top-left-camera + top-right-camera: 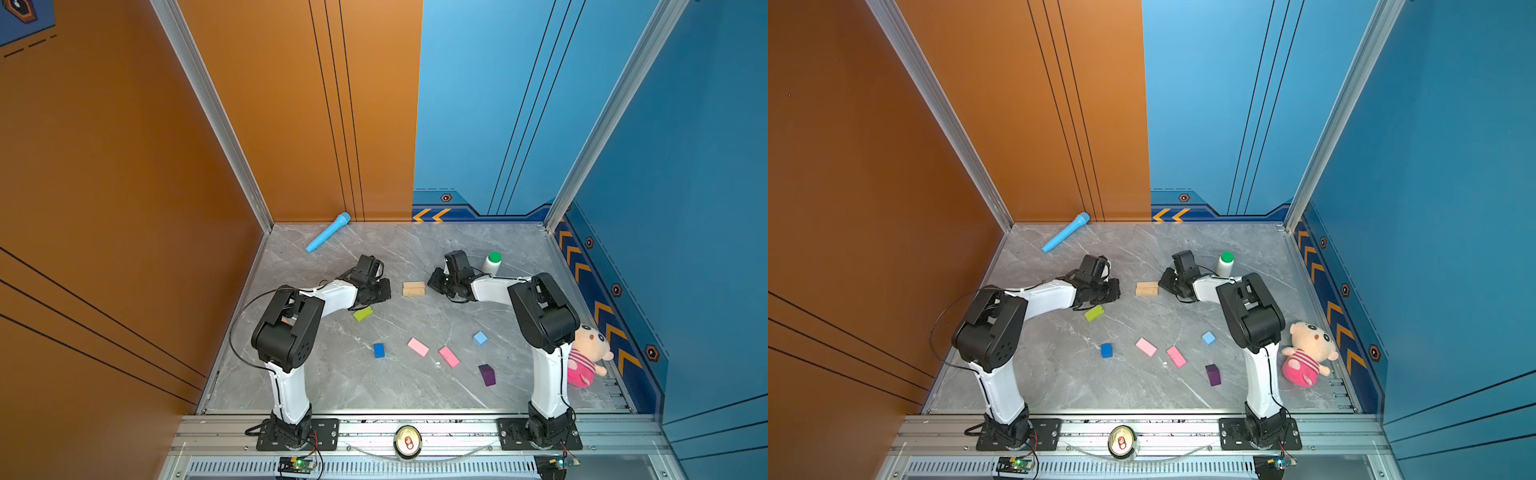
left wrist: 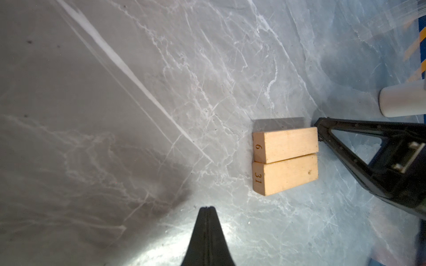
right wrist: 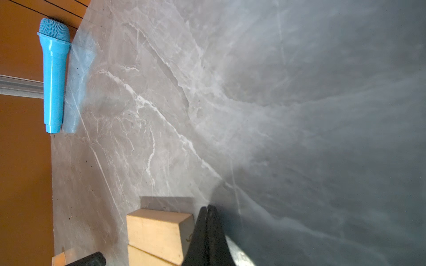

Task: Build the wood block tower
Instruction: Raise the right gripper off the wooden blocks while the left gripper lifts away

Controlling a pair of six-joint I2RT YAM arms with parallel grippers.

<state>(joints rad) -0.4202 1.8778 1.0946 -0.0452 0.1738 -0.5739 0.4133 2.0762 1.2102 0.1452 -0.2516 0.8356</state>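
Note:
Two tan bars [image 1: 414,289] [image 2: 285,161] lie flat, side by side and touching, at mid-table; the tower is only this pair, with nothing on top. My left gripper [image 1: 387,289] [image 2: 207,208] is shut and empty, a short way left of the bars. On the other side my right gripper [image 1: 433,282] [image 3: 207,207] is shut and empty, its tip right against the bars' right end. Loose in front lie the lime-green bar [image 1: 363,313], dark-blue cube [image 1: 378,350], two pink bars [image 1: 417,347] [image 1: 449,356], light-blue cube [image 1: 480,338] and dark-purple block [image 1: 487,375].
A light-blue toy microphone [image 1: 328,237] lies at the back left by the orange wall. Just behind my right gripper stands a white bottle with a green cap [image 1: 492,263]. A plush doll [image 1: 586,355] sits by the right arm's base, and a can [image 1: 408,441] rests on the front rail.

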